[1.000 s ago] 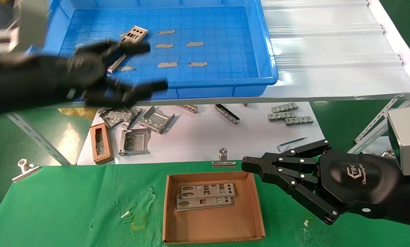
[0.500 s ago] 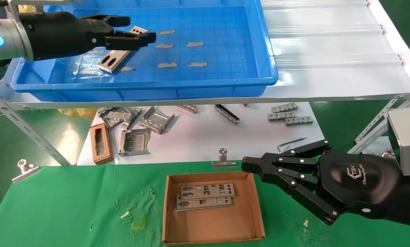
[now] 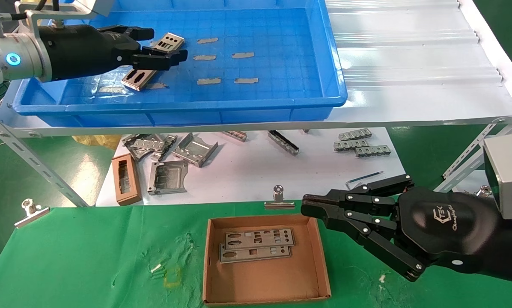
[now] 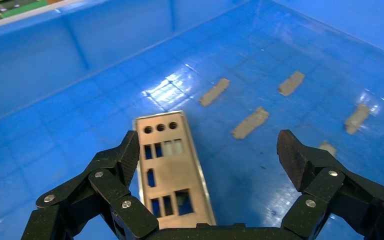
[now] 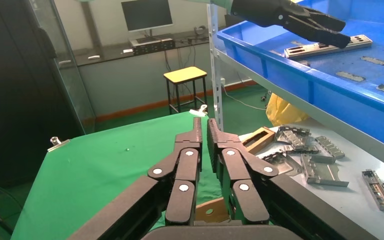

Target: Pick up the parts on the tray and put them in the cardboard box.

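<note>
Seen from the head camera, the left tool [image 3: 164,45] hangs spread open over the far-left part of the blue tray [image 3: 281,105], directly above the 1 silver plate [image 3: 153,60] lying slantwise on the tray's grid floor among grey tape strips [image 3: 226,67]. The cardboard box [image 3: 264,295] sits on the green counter [image 3: 76,261] nearest the robot and holds 2 plates [image 3: 256,244] side by side, overlapping slightly. The right tool [image 3: 314,207] is parked with its fingers pressed together and nothing between them, its tip just over the box's far right corner. Grey brackets [image 3: 170,160] and a small brown frame [image 3: 126,179] lie on a white sheet [image 3: 256,175] beneath the tray's shelf. From the left wrist, the left tool [image 4: 207,147] straddles the plate [image 4: 172,167], 1 finger [image 4: 130,155] at the plate's long edge, the other finger [image 4: 292,155] well apart over bare blue floor; contact cannot be told. From the right wrist, the right tool [image 5: 204,125] shows both fingers closed tip to tip above the green counter [image 5: 110,165], with the tray [image 5: 330,95], its plate [image 5: 325,46] and the left tool [image 5: 335,27] farther off.
</note>
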